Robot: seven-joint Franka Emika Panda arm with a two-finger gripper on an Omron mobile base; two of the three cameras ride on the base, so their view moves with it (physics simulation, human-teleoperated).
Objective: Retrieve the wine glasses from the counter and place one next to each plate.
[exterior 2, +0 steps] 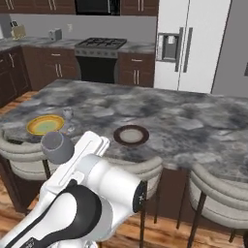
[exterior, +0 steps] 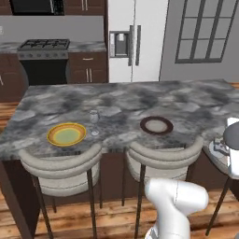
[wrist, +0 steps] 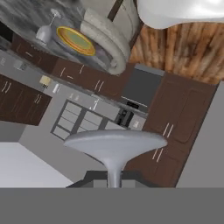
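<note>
Already one wine glass (exterior: 94, 122) beside yellow plate (exterior: 66, 134)

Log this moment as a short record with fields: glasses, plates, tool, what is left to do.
glass on counter: one wine glass stands just right of the yellow plate
held glass: second wine glass, foot up close in the hand view
brown plate: no glass beside it
tool: shut on the held glass's stem
counter: grey stone, stools tucked below
left to do: set the held glass beside the brown plate
</note>
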